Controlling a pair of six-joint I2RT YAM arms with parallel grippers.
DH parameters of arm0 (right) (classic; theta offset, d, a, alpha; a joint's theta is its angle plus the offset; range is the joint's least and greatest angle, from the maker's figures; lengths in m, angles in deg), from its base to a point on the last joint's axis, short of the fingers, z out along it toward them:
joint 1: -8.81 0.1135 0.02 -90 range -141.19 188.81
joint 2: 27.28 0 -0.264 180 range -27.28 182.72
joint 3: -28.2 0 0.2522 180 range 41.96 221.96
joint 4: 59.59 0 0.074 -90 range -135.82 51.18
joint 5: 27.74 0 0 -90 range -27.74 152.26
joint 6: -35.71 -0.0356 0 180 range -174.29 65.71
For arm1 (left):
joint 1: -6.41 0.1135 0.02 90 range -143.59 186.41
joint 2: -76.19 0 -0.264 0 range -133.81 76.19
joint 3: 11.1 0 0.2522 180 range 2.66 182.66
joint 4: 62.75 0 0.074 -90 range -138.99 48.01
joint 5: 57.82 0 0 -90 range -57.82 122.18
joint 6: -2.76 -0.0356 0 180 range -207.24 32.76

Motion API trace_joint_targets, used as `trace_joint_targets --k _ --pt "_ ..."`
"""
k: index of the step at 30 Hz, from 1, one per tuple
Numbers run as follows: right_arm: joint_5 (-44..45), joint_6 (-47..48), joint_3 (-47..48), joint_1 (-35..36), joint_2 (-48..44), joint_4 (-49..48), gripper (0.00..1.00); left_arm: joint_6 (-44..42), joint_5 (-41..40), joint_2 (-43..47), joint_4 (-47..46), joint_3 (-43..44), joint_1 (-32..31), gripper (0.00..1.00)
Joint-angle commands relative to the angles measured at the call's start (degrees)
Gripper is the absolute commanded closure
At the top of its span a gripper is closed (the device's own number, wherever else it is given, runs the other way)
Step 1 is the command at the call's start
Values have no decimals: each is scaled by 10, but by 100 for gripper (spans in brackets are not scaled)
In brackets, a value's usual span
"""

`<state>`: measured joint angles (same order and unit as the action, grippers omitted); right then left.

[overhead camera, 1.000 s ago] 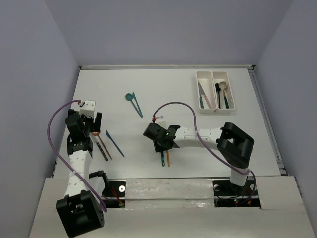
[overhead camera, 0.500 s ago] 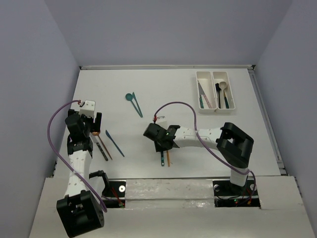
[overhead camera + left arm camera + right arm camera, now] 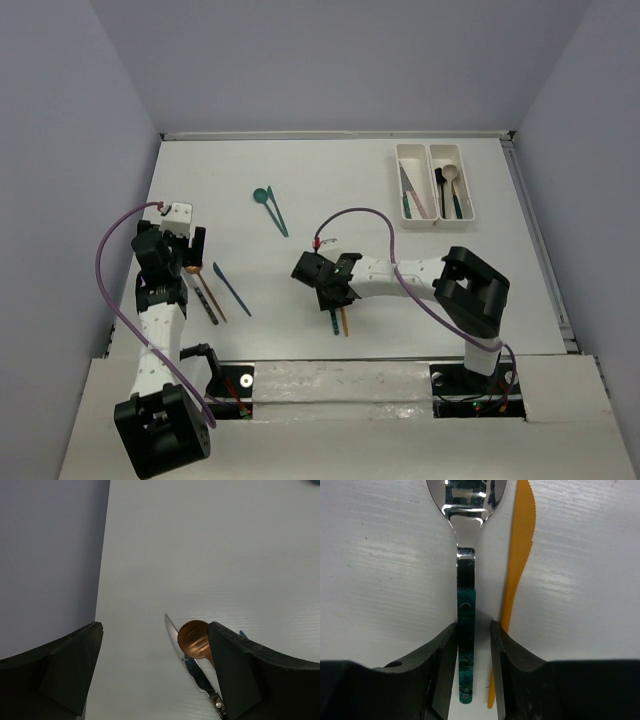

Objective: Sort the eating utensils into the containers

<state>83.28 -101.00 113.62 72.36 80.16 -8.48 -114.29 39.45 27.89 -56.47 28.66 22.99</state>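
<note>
Teal-handled spoon (image 3: 465,610), mirror-bright at the bowl, laid flat on counter (image 3: 380,580) between right tool's (image 3: 472,645) fingers, orange knife (image 3: 520,555) just outside one finger. Right tool barely parted, straddled the handle, not clenched. Left tool (image 3: 155,645) gaped wide over copper spoon (image 3: 194,639).

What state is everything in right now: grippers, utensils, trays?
Left gripper: open, over the copper spoon.
Right gripper: open, fingers astride the steel spoon's teal handle.
Steel spoon: lying flat, not lifted.
Orange knife: flat beside it, unsorted.
Copper spoon: flat, bowl against the steel knife.
Steel knife: flat, unsorted.
Blue knife: flat, unsorted.
Teal spoon and teal knife: flat, unsorted.
Trays: both holding a few utensils.
</note>
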Motion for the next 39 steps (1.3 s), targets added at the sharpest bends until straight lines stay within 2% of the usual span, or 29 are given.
trace_joint_targets --k 1,7,9,10,14,19,22,23,26,29,30,31,33,34,35,39 --pt "8 5 10 1 29 2 62 -7 5 2 -17 1 1 1" --pt "-3 28 30 1 67 -5 67 -8 4 2 -18 0 1 1" --pt "-3 29 30 1 71 -6 74 -10 4 3 -18 -1 0 1" --pt "-3 27 30 1 73 -7 84 -11 3 3 -19 -1 0 1" --pt "4 26 31 1 59 -7 100 -13 2 2 -23 -4 0 1" --pt "10 38 52 1 32 -10 100 -13 -1 5 -24 -7 1 1" --pt "-18 94 54 1 -14 -72 100 -14 -1 5 -24 -7 1 1" --pt "-27 128 46 1 -34 -122 100 -14 -1 4 -24 -8 1 1" --pt "-42 182 62 -44 -99 -156 100 -13 0 4 -24 -5 0 1" --pt "-43 250 82 -120 -147 -170 100 -15 6 2 -24 -2 1 1" --pt "-70 270 93 -145 -157 -177 100 -17 7 1 -25 1 1 1" --pt "-79 309 95 -196 -175 -194 100 -20 10 -2 -27 5 1 1" --pt "-76 343 99 -250 -185 -202 100 -23 17 -7 -28 12 1 1" --pt "-71 353 110 -281 -186 -202 100 -24 28 -14 -28 16 0 1" --pt "-81 366 115 -353 -183 -201 100 -24 35 -17 -27 26 0 1" --pt "-86 392 136 -498 -162 -202 100 -14 52 -39 -28 54 -9 1"
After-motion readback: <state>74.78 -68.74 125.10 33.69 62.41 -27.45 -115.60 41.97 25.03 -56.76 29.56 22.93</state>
